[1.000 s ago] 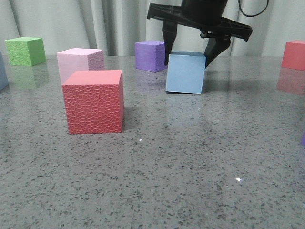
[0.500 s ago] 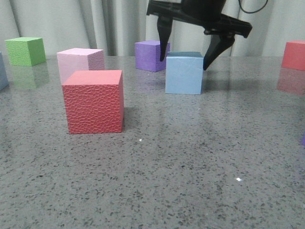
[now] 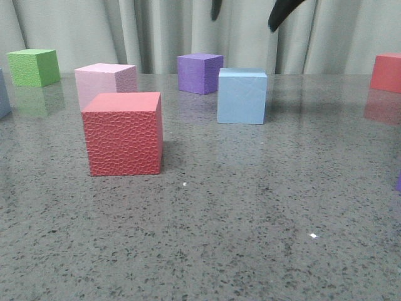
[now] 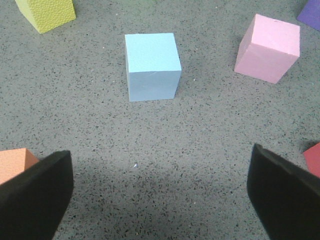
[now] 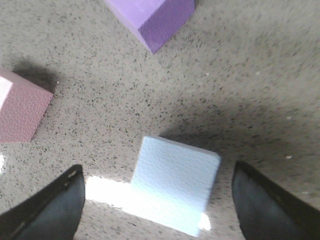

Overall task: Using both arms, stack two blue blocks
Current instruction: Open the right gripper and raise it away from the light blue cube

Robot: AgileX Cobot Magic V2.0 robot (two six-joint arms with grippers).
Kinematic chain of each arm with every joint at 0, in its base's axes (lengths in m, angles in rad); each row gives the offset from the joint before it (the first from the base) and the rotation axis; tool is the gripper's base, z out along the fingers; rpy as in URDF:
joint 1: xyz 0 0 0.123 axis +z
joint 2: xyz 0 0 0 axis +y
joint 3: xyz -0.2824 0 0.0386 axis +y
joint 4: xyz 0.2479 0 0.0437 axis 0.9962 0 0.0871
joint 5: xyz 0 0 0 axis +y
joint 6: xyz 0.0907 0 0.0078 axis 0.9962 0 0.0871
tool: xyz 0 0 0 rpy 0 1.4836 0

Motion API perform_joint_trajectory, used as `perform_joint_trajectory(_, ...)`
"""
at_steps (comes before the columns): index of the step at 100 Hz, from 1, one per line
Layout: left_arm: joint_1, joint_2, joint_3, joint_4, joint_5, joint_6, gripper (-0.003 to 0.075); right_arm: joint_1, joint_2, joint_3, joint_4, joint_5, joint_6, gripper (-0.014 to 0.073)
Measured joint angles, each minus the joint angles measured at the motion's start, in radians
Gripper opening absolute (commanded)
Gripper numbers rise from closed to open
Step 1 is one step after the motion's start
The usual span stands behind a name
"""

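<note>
One blue block (image 3: 242, 95) rests flat on the table, right of centre and in front of the purple cube. My right gripper (image 3: 247, 12) hangs open well above it, only its two dark fingertips showing at the top edge. In the right wrist view this blue block (image 5: 175, 182) lies below and between the spread fingers of the right gripper (image 5: 160, 195), untouched. Another blue block (image 4: 152, 65) stands alone on the table in the left wrist view, ahead of my left gripper (image 4: 160, 195), which is open with nothing between its fingers. The left arm is out of the front view.
A large red cube (image 3: 123, 133) stands front left, with a pink cube (image 3: 105, 83) and a green cube (image 3: 33, 66) behind it. A purple cube (image 3: 199, 73) sits at the back and another red cube (image 3: 386, 72) far right. An orange cube (image 4: 14, 164) lies beside the left finger.
The right gripper opened off the blue block and rose straight up, almost out of the front view. The block settled flat on the table where it was.
</note>
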Motion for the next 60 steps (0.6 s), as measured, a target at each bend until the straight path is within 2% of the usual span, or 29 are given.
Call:
perform_joint_trajectory(24,0.0,0.0,0.0,0.0,0.002,0.0,0.0672,-0.092,-0.094,-0.002,-0.071,0.067,-0.077,0.0598)
perform_joint_trajectory(60,0.0,0.0,0.0,0.0,0.01,0.0,0.0672,-0.192,-0.242,0.039,-0.076,0.108,-0.193,0.0598)
